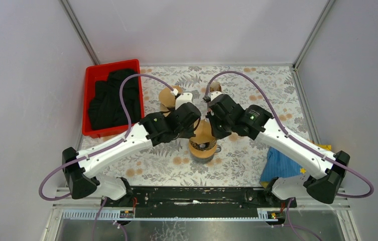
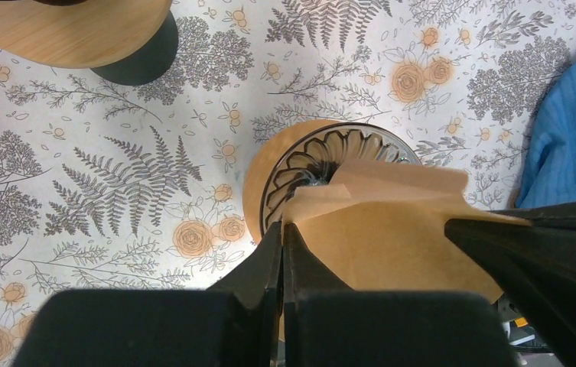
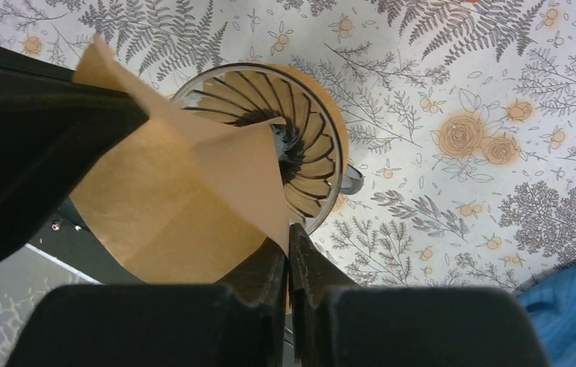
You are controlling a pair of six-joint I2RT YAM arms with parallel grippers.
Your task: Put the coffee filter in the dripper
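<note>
The left tool is clamped tight on one edge of the brown coffee filter, and the right tool nips the opposite edge. The paper spreads between them, over the ribbed glass dripper just beyond their tips on the floral worktop.

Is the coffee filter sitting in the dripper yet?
Out: the coffee filter is held over the dripper, pinched by the left gripper and right gripper.
</note>
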